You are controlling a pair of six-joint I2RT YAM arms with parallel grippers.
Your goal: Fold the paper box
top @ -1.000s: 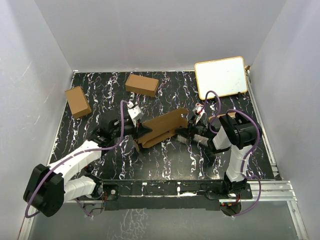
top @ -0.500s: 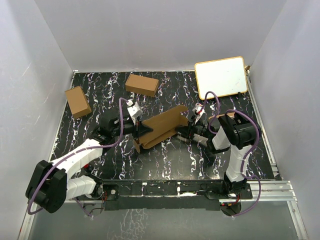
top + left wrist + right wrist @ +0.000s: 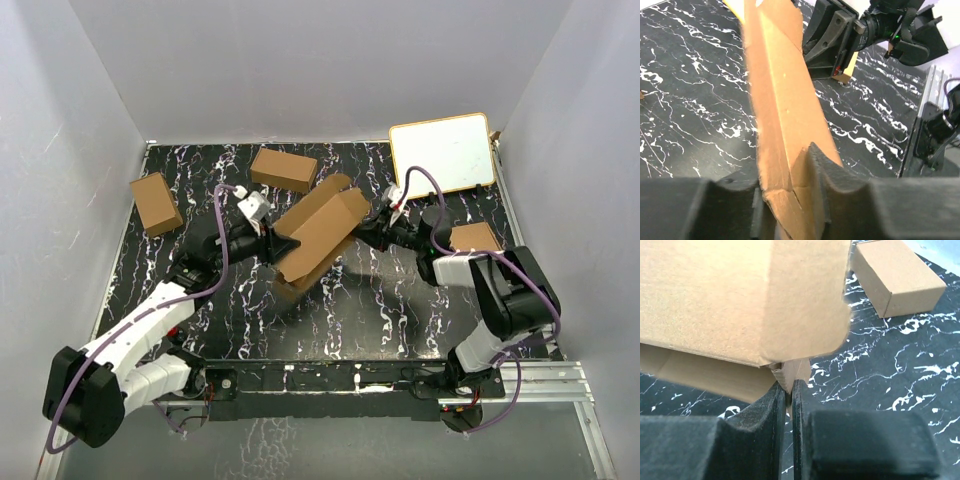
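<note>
The top camera hangs above and behind the arm bases, looking down and forward over the whole tabletop (image 3: 380, 315) from well back; the left wrist camera sits low and very close behind the left gripper (image 3: 790, 195), facing along the paper box (image 3: 780, 100) toward the right gripper (image 3: 832, 35) opposite; the right wrist camera is even nearer, peering past its own gripper at a flap of the box, with a short carton (image 3: 897, 275) beyond; all three views share the box, and both wrist views catch patches of the tabletop.
</note>
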